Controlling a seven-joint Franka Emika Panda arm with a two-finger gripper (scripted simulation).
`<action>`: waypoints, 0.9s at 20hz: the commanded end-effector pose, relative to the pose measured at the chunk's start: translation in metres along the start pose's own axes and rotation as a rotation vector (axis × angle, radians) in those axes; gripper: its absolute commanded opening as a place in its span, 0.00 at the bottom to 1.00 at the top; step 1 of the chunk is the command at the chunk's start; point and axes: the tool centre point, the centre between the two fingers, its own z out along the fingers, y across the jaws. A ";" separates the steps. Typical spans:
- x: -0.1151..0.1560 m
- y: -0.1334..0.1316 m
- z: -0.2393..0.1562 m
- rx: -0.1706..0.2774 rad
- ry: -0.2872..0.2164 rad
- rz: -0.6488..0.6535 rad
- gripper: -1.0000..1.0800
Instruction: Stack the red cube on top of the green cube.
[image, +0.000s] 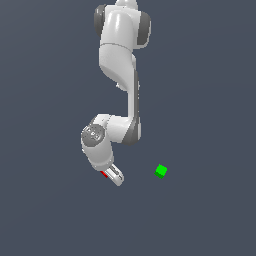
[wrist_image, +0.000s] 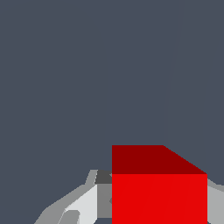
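Red, exterior view: only a sliver of the red cube (image: 104, 174) shows, tucked against the gripper (image: 115, 176) under the white arm (image: 120, 50).
Green, exterior view: the green cube (image: 160, 171) sits apart from the gripper, toward the exterior view's right, nothing touching it.
Floor, exterior view: plain dark grey-blue surface (image: 210, 220).
Cube, wrist view: the red cube (wrist_image: 159, 197) fills the space between the grey fingers (wrist_image: 81, 208), top face brighter.
Grip, wrist view: fingers flank the red cube on both sides, clenched on it.
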 end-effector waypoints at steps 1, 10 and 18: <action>0.000 0.000 0.000 0.000 0.000 0.000 0.00; -0.001 0.000 -0.015 0.000 0.000 0.000 0.00; -0.001 0.001 -0.071 0.000 0.000 0.000 0.00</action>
